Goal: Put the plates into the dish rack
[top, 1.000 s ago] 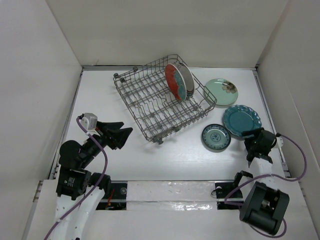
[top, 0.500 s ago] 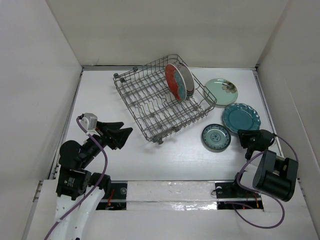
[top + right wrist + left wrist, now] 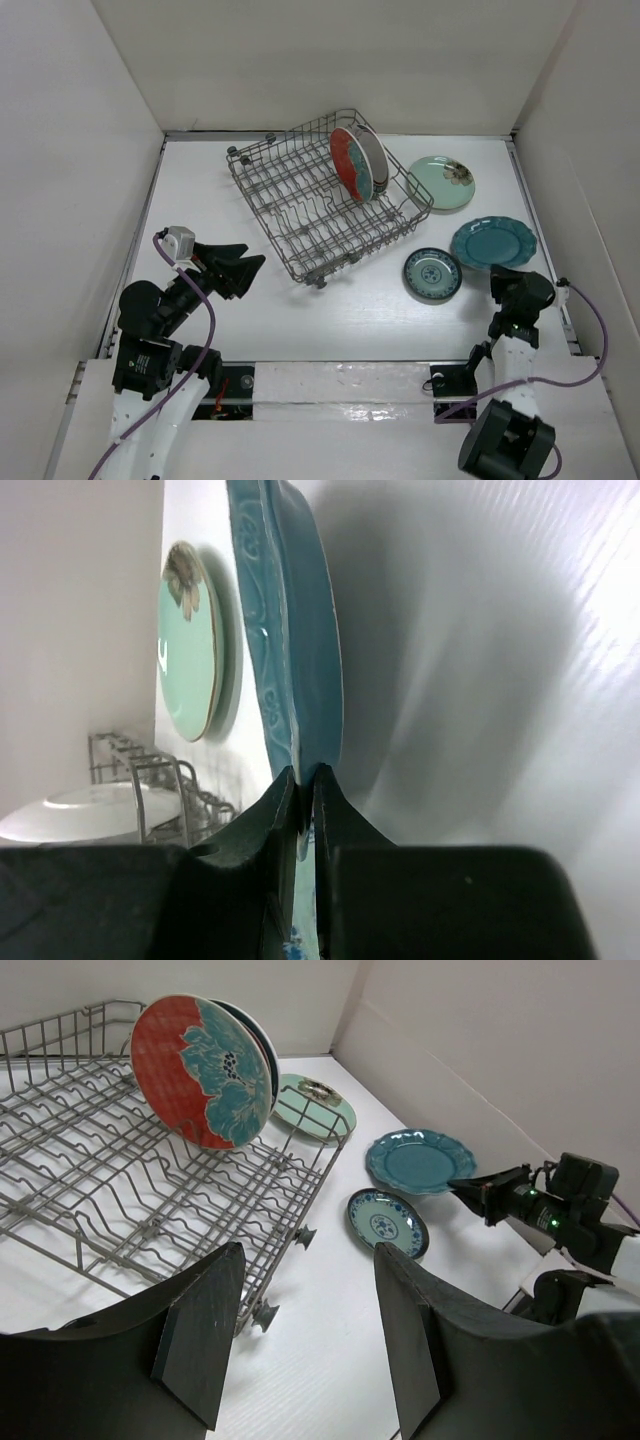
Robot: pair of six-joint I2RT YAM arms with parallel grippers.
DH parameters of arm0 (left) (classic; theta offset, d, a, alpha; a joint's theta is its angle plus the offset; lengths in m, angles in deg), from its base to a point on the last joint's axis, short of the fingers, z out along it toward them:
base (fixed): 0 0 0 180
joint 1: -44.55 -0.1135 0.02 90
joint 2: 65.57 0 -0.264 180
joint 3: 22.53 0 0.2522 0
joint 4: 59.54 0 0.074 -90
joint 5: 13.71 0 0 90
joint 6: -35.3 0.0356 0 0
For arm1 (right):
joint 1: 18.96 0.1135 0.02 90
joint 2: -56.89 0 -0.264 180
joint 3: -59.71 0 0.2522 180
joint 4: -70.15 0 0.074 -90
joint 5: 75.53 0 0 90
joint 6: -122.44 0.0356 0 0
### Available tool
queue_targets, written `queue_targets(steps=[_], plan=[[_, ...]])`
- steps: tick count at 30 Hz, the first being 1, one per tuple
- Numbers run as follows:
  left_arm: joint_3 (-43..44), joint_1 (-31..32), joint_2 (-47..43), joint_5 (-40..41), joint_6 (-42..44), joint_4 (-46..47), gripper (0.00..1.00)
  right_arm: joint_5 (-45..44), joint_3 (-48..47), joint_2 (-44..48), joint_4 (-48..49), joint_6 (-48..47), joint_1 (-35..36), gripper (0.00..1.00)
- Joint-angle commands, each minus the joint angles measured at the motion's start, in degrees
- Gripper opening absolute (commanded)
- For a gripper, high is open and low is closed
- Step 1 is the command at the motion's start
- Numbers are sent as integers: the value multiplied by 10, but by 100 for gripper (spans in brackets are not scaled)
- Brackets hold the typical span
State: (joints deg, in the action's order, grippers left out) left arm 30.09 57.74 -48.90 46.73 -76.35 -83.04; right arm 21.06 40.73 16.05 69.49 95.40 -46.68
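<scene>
The right tool [image 3: 303,780] is clamped thin-edge-on over the near rim of the dark teal scalloped plate [image 3: 492,241] just above the worktop [image 3: 330,310], right of the dish rack [image 3: 290,212], probably so it can be stood upright between tines, while the left tool [image 3: 305,1340] hangs open and idle.

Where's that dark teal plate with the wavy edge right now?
Seen from above, the dark teal scalloped plate is at the right side of the white table, between the pale mint green plate and the right tool, which pinches its near rim.
</scene>
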Motion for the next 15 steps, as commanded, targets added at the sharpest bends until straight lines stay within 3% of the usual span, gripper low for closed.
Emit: queue_targets(steps=[1,12,15], plan=[[-3,4,1,-8,6,20,51,-52,-86,110,-60,-49,-4,0],[-4,4,1,-8,7,20,51,-3,-326,81,-96,-186,-4,0],[-3,4,2,-8,7,20,51,46,-405,53,-98,-220,17,0]])
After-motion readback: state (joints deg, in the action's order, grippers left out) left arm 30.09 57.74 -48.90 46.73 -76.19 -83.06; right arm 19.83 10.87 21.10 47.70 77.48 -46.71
